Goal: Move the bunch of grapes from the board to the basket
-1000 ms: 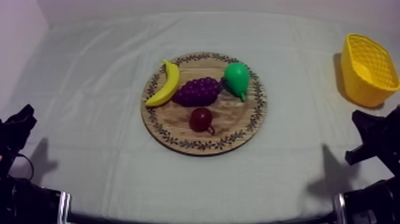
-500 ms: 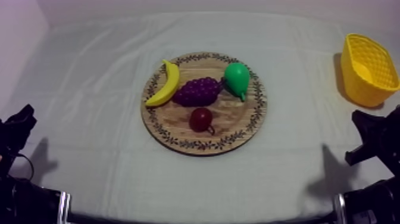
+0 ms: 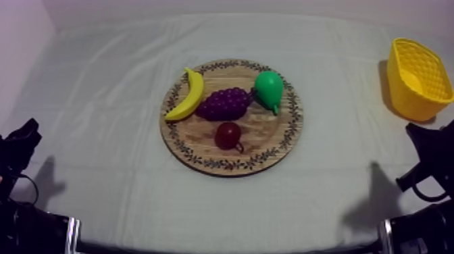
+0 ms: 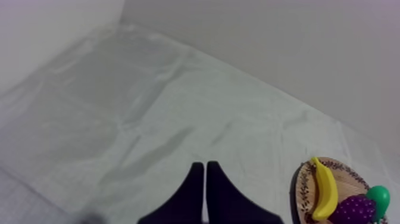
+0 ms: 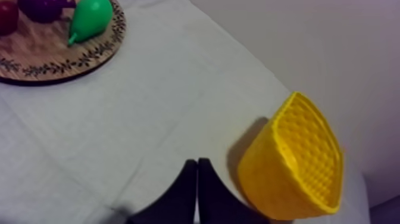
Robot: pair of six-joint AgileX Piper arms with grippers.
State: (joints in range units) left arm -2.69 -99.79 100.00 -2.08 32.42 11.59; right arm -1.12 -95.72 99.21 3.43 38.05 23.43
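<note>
A purple bunch of grapes [image 3: 224, 103] lies in the middle of the round wooden board [image 3: 203, 154], between a banana [image 3: 188, 94] and a green pear [image 3: 268, 89], with a small red fruit [image 3: 228, 135] in front. The yellow basket [image 3: 417, 78] stands at the far right. My left gripper [image 3: 26, 137] rests low at the left, shut on nothing, far from the board [image 4: 301, 184]. My right gripper [image 3: 420, 138] sits low at the right, just in front of the basket [image 5: 297, 158], fingers [image 5: 191, 173] together as a narrow wedge.
The grey-white cloth [image 3: 101, 101] covers the table, with wide bare stretches left of the board and between the board and the basket. A pale wall runs along the far edge. The pear [image 5: 89, 18] lies on the board's side nearest the basket.
My right arm has shifted slightly to the right and lower in the top view. The fruit, the board, the basket and the left arm have not moved.
</note>
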